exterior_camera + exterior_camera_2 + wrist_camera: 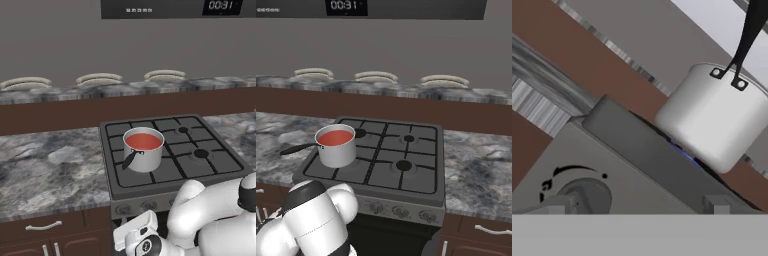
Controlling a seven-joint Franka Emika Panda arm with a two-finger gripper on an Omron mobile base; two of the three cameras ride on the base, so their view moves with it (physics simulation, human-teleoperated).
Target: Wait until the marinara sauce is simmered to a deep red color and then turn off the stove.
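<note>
Orange-red sauce [143,142] fills a steel saucepan [144,156] on the front left burner of the stove [200,172] in the left base view, its black handle [130,160] pointing toward the stove's front edge. Grey marbled countertop [50,165] runs left of the stove, and a clock display [220,5] above it reads 00:31. The robot's hand hangs low in front of the stove's knob row.

From the right base view, the sauce [336,137] sits in the saucepan [337,147] at the stove's [421,180] near left corner, handle [298,148] reaching out over the countertop [276,150]. Three knobs [400,212] show along the stove's front panel.

Seen from the hand view, the saucepan [714,117] stands above the stove's front edge with blue flame [684,154] beneath it. One knob [587,196] lies just beside the left fingertip [554,206]. The gripper [634,206] has its fingertips spread well apart, holding nothing.
</note>
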